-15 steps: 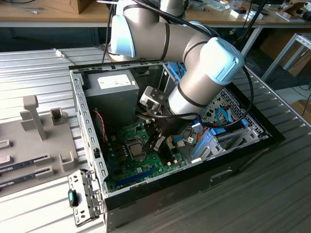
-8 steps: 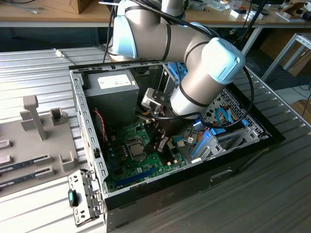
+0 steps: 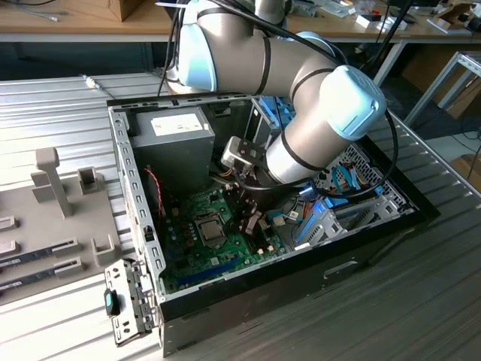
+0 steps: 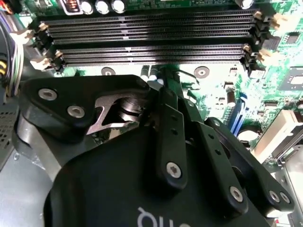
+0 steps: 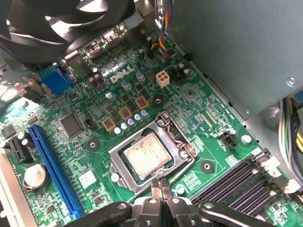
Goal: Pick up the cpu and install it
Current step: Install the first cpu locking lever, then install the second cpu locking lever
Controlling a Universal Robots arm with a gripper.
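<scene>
The cpu (image 5: 147, 153), a small square chip with a silver-grey top, lies flat in the motherboard socket with a metal frame (image 5: 124, 176) around it. In the exterior view the socket (image 3: 210, 228) sits mid-board inside the open computer case. My gripper (image 5: 160, 185) is shut with nothing between its thin fingers. Its tips hover at the socket frame's edge, on the side toward the memory slots. In the exterior view the gripper (image 3: 246, 219) hangs just to the right of the socket. The second wrist view looks along the gripper (image 4: 163, 78) toward the board.
Empty memory slots (image 4: 147, 35) run beside the socket. A blue expansion slot (image 5: 49, 165) and a fan (image 5: 71, 19) flank the board. The grey power supply (image 3: 180, 143) fills the case's back corner. Case walls (image 3: 135, 195) stand close around; cables (image 3: 342, 180) lie to the exterior view's right.
</scene>
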